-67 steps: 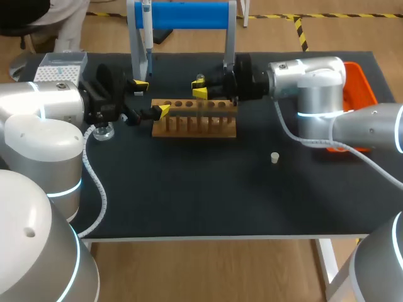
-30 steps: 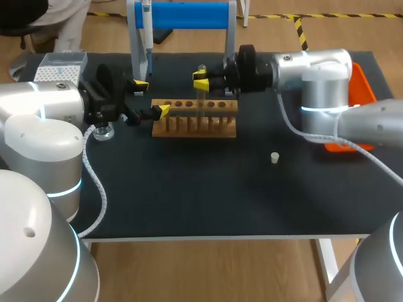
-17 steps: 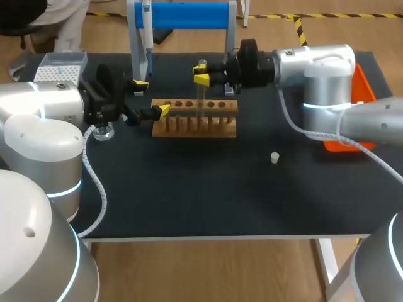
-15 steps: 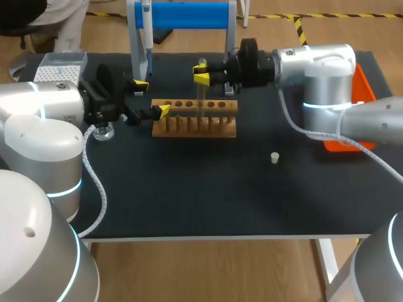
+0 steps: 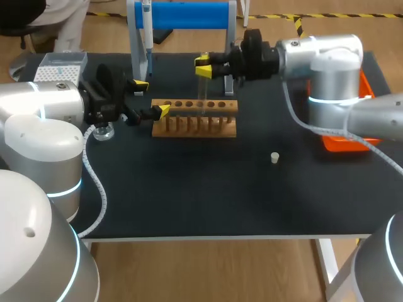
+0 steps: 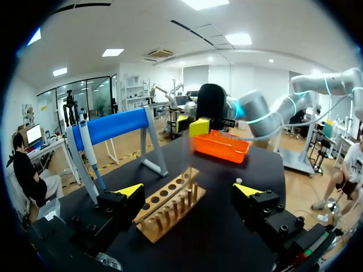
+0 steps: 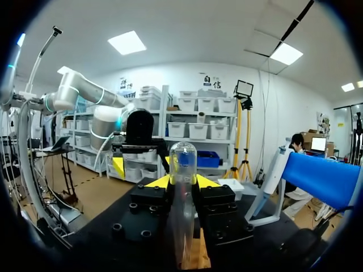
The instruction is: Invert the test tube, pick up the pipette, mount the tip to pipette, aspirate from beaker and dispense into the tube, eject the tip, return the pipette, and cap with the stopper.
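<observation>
L arm (image 5: 44, 107): comes in from your left, wrist level over the table's back-left part, fingers pointing toward the middle.
L gripper (image 5: 151, 97): your fingers stand spread wide apart, gripping nothing.
R arm (image 5: 324, 63): comes in from your right, wrist horizontal along the table's back, pointing left.
R gripper (image 5: 203, 67): held high, yellow tips close together, pinching an upright test tube (image 7: 182, 161) from both sides, tube's round end up.

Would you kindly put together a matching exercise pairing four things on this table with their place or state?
1. test tube
2. stopper
3. wooden rack
4. left end effector

A. open, holding nothing
B. has a row of holes along its top
C. clamped in the right end effector
D. lying alone on the table

Pairs: 1-C, 2-D, 3-B, 4-A
</observation>
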Robot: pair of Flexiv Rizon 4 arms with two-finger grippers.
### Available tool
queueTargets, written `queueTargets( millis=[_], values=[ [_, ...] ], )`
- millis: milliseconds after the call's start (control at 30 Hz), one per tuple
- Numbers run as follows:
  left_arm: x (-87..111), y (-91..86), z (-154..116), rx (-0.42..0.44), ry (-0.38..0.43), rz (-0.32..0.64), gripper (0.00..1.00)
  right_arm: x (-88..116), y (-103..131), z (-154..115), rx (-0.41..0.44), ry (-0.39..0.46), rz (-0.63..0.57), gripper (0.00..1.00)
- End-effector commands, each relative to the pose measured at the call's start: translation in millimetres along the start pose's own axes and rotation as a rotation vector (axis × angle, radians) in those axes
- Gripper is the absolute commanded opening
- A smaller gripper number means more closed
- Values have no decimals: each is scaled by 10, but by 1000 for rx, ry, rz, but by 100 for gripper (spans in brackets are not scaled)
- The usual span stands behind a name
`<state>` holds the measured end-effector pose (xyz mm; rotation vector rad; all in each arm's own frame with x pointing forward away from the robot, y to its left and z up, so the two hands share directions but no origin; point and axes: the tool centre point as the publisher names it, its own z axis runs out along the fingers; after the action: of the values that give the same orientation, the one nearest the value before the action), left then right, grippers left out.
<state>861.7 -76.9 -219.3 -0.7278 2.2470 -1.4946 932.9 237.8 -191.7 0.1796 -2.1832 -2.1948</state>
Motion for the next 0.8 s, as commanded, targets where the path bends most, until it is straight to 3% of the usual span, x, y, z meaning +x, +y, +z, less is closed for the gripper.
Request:
queueTargets(
  millis=[33, 300, 800],
  values=[
    [-2, 6, -6, 3, 2, -1, 100, 171, 192, -98, 35, -21, -11, 0],
    [-2, 6, -6, 3, 2, -1, 100, 453, 383, -263, 67, -43, -25, 0],
    [-2, 6, -6, 3, 2, -1, 100, 453, 383, -263, 67, -43, -25, 0]
  ],
)
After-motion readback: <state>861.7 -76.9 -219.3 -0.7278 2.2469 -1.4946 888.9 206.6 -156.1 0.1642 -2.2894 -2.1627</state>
